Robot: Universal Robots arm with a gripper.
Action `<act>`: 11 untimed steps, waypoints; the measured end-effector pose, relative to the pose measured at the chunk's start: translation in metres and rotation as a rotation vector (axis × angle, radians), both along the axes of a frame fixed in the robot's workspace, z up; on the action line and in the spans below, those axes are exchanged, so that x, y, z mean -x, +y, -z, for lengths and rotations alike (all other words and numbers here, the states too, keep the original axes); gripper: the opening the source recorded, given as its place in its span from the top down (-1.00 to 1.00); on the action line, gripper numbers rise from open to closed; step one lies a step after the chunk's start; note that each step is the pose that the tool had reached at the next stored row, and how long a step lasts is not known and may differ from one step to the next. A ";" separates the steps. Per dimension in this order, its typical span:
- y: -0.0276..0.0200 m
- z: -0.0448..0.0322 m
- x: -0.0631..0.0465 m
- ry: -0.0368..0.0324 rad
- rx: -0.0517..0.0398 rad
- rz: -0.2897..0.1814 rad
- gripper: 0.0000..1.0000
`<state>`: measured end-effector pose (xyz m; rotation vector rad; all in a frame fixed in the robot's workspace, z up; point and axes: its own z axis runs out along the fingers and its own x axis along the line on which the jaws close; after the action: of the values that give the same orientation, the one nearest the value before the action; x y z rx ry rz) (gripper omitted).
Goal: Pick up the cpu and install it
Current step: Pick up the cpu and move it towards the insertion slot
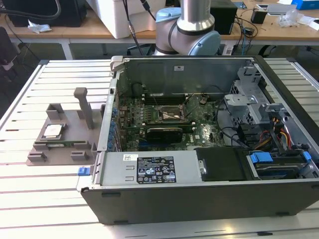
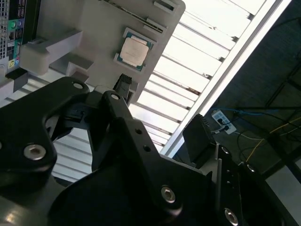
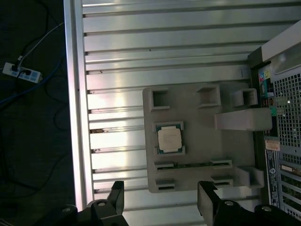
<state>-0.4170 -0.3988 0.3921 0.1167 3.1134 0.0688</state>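
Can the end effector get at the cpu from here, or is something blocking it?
Probably yes. The cpu lies uncovered in the grey tray, the end effector is open and empty above the tray, and the tray's upright post stands clear to one side.

Silvery metal-topped cpu [image 3: 169, 139], matt grey plastic tray [image 3: 197, 155], ribbed shiny metal table [image 3: 164, 42]

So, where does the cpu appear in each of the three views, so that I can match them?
Exterior view: the cpu lies in a recess of the grey tray, to the exterior view's left of the computer case.
Second wrist view: the cpu lies flat on the tray.
First wrist view: the cpu sits in the tray's square recess.
Shared landmark: the tray's tall post.
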 end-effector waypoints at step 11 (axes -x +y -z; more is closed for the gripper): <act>0.0010 0.0151 -0.004 0.0000 0.0005 0.000 -0.44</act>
<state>-0.4135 -0.3978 0.3770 0.1166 3.1134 0.0681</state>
